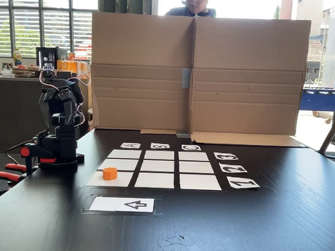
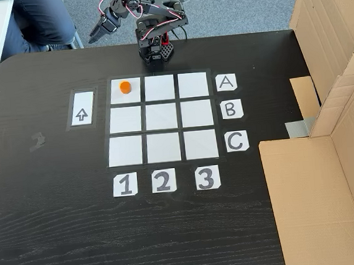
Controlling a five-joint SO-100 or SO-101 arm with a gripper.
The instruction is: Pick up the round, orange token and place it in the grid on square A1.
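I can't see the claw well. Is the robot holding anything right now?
No, nothing is held. The orange token sits alone on square A1, and the gripper is folded back with nothing between its jaws.

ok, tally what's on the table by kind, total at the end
White grid cells: 9
Stencil tags: 6
Arrow card: 1
Orange token: 1
Robot arm: 1
Total: 18

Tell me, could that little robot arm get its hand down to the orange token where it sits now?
Probably yes. The token sits in the grid row nearest the arm's base, with nothing over or around it. The hand is folded up, off to the side, so it would have to swing round and down.
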